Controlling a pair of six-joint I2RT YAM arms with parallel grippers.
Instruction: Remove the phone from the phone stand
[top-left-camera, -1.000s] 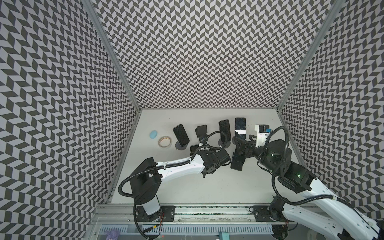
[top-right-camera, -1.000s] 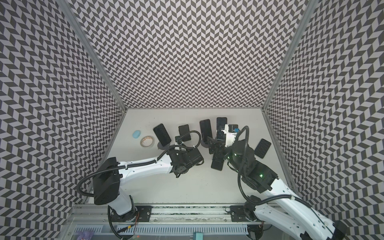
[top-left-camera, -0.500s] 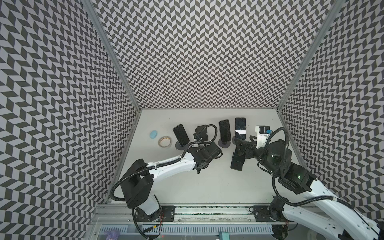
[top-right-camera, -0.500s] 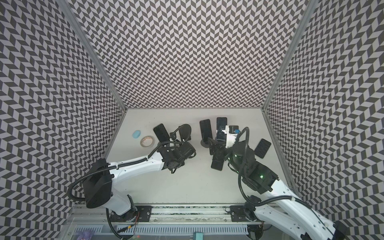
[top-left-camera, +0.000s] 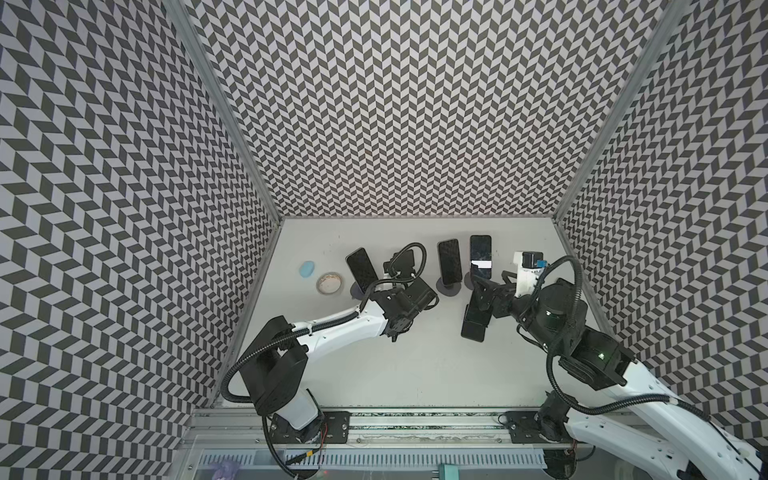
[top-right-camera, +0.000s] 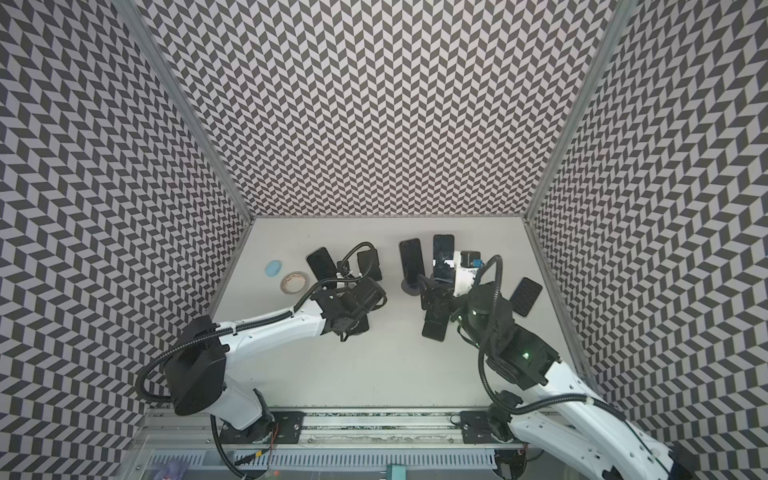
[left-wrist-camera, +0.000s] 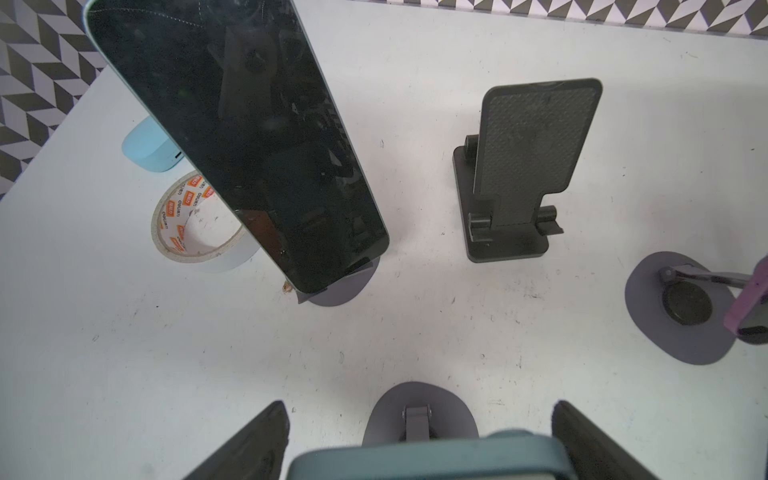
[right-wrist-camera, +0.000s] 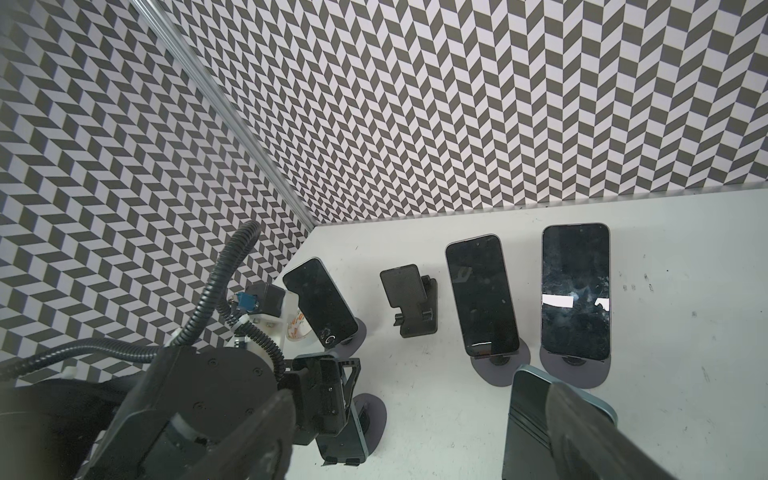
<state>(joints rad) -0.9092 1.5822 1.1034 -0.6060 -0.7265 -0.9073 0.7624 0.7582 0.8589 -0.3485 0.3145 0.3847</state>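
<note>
The far-left phone (top-left-camera: 361, 270) stands in its holder, untouched. My left tool (left-wrist-camera: 419, 409) gapes wide astride the teal phone (left-wrist-camera: 428, 461), which sits on its grey stand (left-wrist-camera: 453, 415), not yet gripped. The third phone (top-left-camera: 449, 262) and fourth phone (top-left-camera: 481, 257) are on stands too. My right tool (right-wrist-camera: 419, 395) is wide open by a dark phone (right-wrist-camera: 532, 415) off any stand; I can't tell if they touch. I'd say the job is partway done.
</note>
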